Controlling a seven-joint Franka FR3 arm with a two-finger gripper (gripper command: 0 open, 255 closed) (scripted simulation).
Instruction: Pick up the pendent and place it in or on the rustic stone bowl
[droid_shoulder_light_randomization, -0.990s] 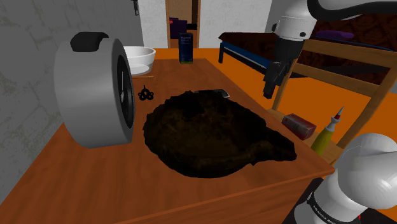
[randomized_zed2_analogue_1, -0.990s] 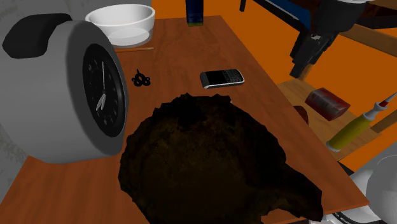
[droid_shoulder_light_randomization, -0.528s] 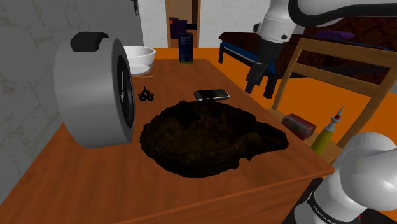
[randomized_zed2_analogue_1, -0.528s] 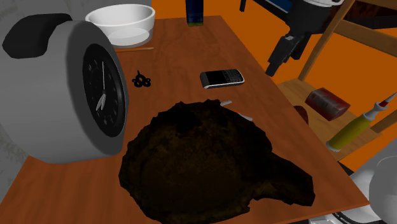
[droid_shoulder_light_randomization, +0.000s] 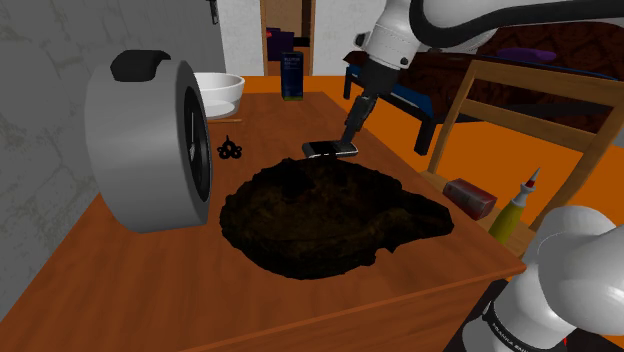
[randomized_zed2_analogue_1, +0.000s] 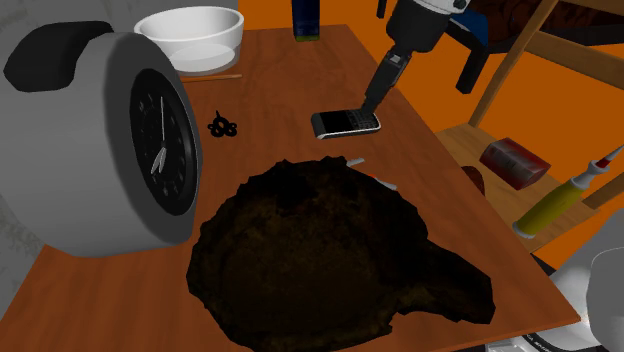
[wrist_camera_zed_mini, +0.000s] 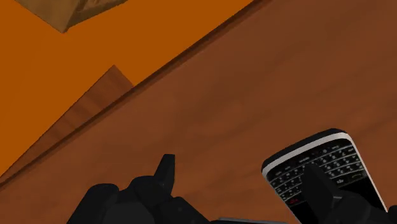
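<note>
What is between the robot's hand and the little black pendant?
In the second exterior view, the phone lies right below the gripper. From the phone to the pendant there is just bare table.

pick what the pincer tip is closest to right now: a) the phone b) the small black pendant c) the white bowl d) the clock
a: the pincer comes down right at the phone, and the pendant lies apart, near the clock.
</note>
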